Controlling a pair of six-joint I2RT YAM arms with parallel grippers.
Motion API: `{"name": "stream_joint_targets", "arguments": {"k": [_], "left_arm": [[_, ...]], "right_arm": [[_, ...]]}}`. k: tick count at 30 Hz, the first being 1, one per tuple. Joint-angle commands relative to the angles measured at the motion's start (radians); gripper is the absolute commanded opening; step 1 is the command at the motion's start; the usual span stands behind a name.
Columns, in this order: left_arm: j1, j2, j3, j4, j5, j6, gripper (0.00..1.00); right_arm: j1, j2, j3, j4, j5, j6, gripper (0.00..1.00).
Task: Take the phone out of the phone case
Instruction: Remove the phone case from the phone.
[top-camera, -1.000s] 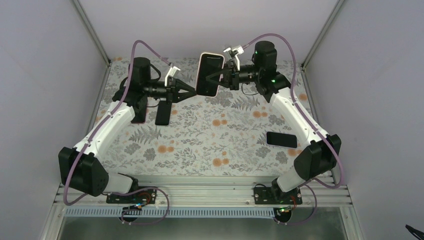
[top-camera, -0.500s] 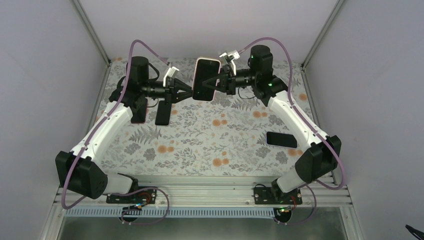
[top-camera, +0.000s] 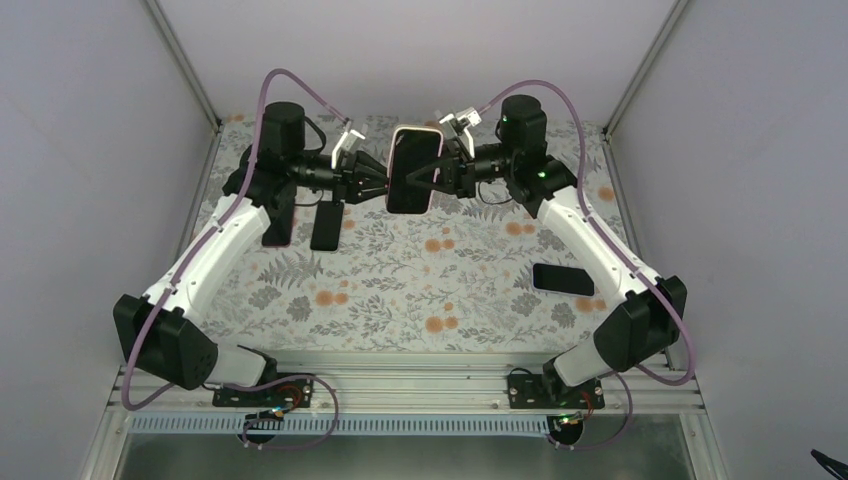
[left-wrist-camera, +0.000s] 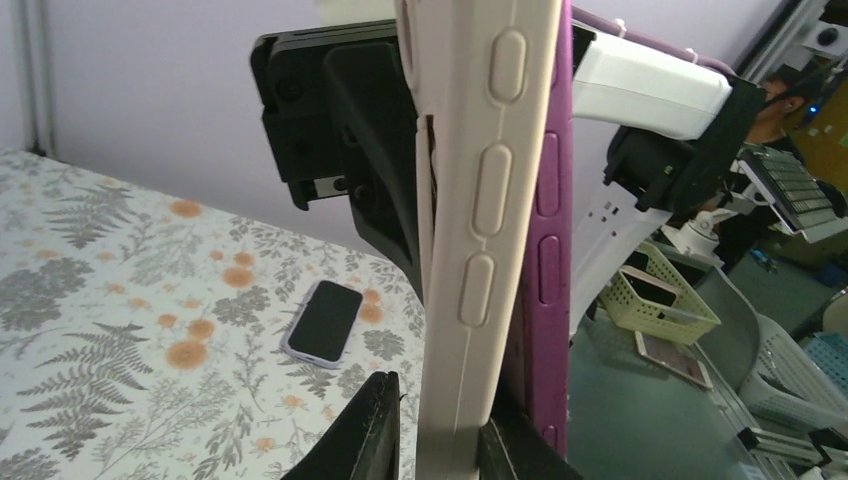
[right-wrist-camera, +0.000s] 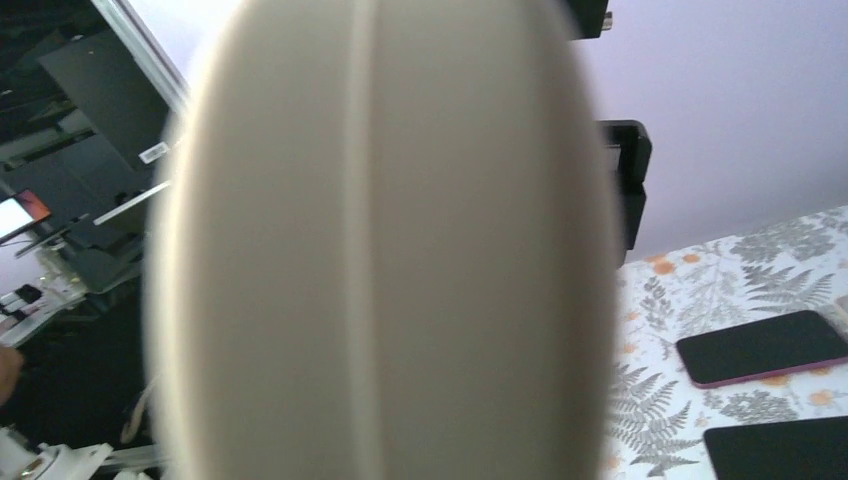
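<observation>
Left hand (top-camera: 383, 183): fingers spread, straddling the left edge of the phone case (top-camera: 415, 132), apparently not yet clamped. Phone case: cream, upright, held aloft above the far bench (top-camera: 400, 290), with the phone's left edge already lifted out. Right hand (top-camera: 428, 172): pinching the case's right edge. Hazards: a shallow left grip likely slips off the rim; twisting against the single pinch may drop both; a phone popped free could fall.

White shells, chunky black joints on the left arm (top-camera: 215, 250) and right arm (top-camera: 590, 235). Purple cables (top-camera: 264, 100) loop along both, a green light (top-camera: 541, 173) glows on the right, and the left gripper (top-camera: 384, 188) is black, wedge-shaped.
</observation>
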Motion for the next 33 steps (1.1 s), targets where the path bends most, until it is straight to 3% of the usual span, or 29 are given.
{"name": "stream_joint_targets", "arguments": {"k": [1, 8, 11, 17, 23, 28, 33], "left_arm": [[-0.087, 0.008, 0.023, 0.195, -0.096, -0.004, 0.17], [-0.118, -0.030, -0.126, 0.257, -0.082, -0.058, 0.13], [-0.118, -0.042, -0.155, 0.289, -0.052, -0.087, 0.06], [-0.085, -0.050, -0.192, 0.326, -0.062, -0.136, 0.02], [0.008, -0.024, -0.206, 0.377, -0.075, -0.296, 0.02], [0.046, -0.019, -0.219, 0.384, -0.083, -0.331, 0.02], [0.047, -0.029, -0.234, 0.380, -0.097, -0.316, 0.02]], "right_arm": [[0.176, 0.023, -0.033, -0.128, -0.335, 0.012, 0.04], [0.177, 0.039, -0.023, -0.124, -0.317, 0.024, 0.04], [0.172, 0.048, -0.014, -0.120, -0.270, 0.032, 0.04], [0.135, 0.064, -0.003, -0.133, -0.182, 0.029, 0.04], [0.056, 0.077, 0.036, -0.158, -0.096, 0.037, 0.15], [-0.002, 0.067, 0.023, -0.115, -0.063, 0.105, 0.35], [-0.035, 0.060, 0.018, -0.108, -0.043, 0.114, 0.36]]}}
